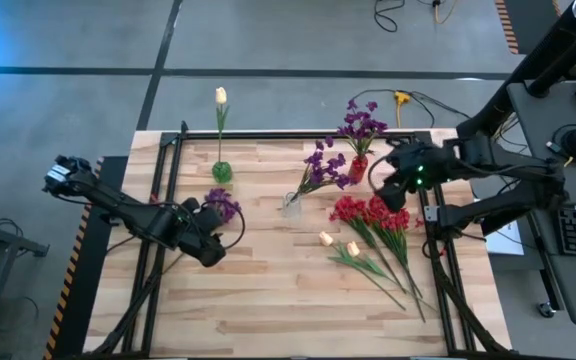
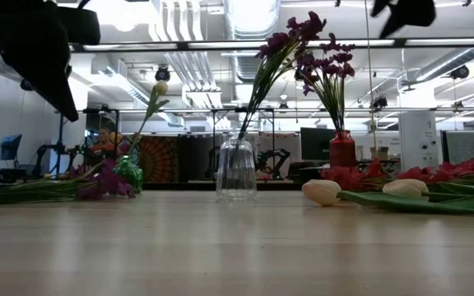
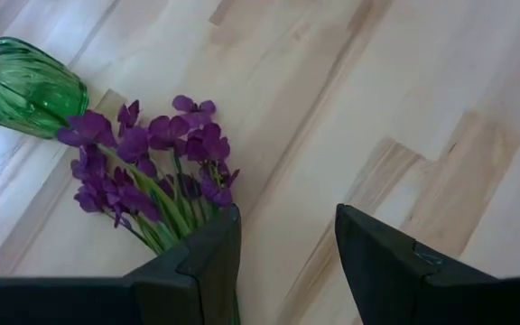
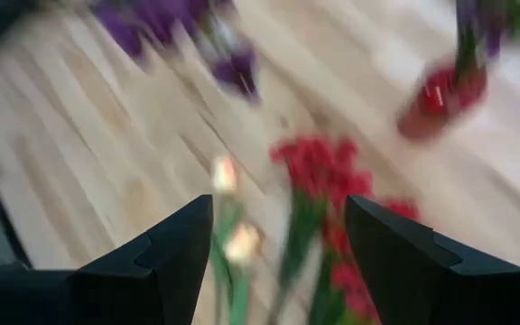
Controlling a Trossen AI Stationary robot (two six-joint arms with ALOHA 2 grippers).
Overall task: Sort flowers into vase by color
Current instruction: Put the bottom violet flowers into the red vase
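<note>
The right end effector hangs at centre right of the high view, above the red flowers. In the right wrist view its fingers stand apart with nothing between them, so it is open and empty, probably lined up for a pick from the loose pile below.

The left end effector sits left of centre. In the left wrist view its fingers are parted, with bare wood in the gap. A purple flower spray lies on the surface right beside one finger; its stems run under that finger's edge, and whether they touch is not clear. It looks beside the fingers, not between them, so I judge nothing is held.

Farther out, the sorting is partly done. A green vase at upper centre-left holds one cream tulip. A clear vase at centre holds purple stems. A red vase to its right also carries purple blossoms, which may be a colour mismatch.

Two cream tulip buds lie on the surface below the red flowers, their stems fanning toward lower right, within the right arm's reach.
</note>
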